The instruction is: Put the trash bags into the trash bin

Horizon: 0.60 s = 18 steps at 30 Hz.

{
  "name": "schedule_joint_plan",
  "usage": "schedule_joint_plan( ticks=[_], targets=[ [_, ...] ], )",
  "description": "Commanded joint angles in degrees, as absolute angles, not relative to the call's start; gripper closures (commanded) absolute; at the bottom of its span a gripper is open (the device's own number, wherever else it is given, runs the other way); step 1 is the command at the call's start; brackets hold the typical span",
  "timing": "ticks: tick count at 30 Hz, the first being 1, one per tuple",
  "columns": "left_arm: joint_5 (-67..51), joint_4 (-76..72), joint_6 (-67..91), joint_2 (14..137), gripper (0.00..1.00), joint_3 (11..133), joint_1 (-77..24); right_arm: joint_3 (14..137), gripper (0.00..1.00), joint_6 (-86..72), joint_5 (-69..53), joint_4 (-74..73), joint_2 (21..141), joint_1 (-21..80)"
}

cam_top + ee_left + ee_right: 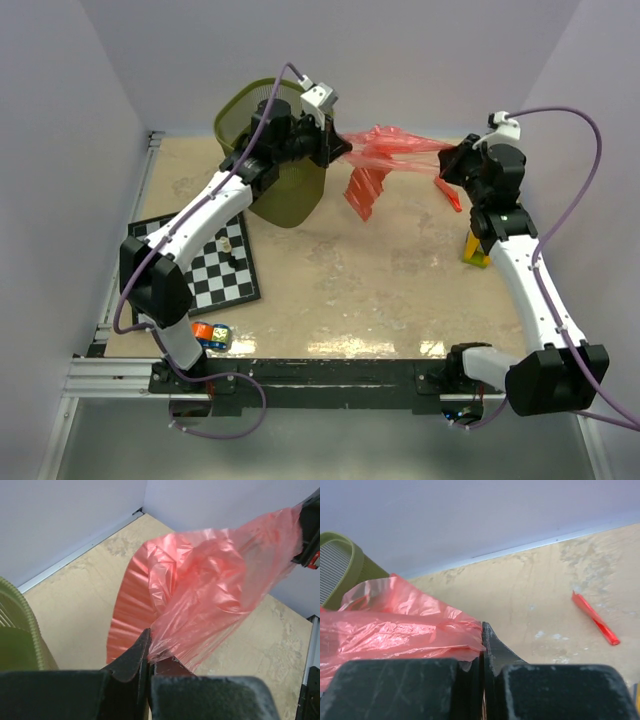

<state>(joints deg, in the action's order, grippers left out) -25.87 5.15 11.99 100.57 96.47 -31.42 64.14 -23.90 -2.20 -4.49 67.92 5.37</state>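
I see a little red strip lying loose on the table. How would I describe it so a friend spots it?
Find the tall green bin at the table's back left, then follow the big pink bag stretched rightward to the right gripper. On the table beside that gripper, just below it in the overhead view, lies the strip: small, flat, solid red and untouched, unlike the billowing translucent bag.

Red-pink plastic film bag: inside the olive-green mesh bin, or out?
Out. The red-pink plastic film bag hangs stretched between the left gripper and right gripper, both shut on it, beside the olive-green mesh bin.
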Motion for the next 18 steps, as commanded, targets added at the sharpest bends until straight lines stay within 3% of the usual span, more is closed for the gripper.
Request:
schedule_joint_plan(
  ticks=[1, 7, 13, 17, 18],
  targets=[
    [-24.08, 7.29, 8.79, 97.56, 1.0, 95.19, -30.59, 64.42, 1.0, -21.18, 6.24, -5.71, 65.57, 4.66],
    [-18.03, 10.01, 7.21, 96.77, 1.0, 95.1, -30.59, 64.42, 1.0, -24.42, 11.42, -9.66, 66.53, 1.5],
    [-16.09, 12.04, 5.8, 96.24, 1.0, 95.1, -30.5, 63.28, 1.0, -26.28, 7.83, -10.46, 66.89, -1.67],
    [-17.31, 10.29, 6.68, 96.15, 1.0, 95.27, -30.59, 61.88, 1.0, -20.59, -5.83, -6.87, 66.1, -1.67],
    [-18.36, 9.5, 6.59, 96.15, 1.0, 95.36, -30.5, 61.61, 0.88, -16.65, -14.42, -5.03, 66.01, -1.58]
  ],
)
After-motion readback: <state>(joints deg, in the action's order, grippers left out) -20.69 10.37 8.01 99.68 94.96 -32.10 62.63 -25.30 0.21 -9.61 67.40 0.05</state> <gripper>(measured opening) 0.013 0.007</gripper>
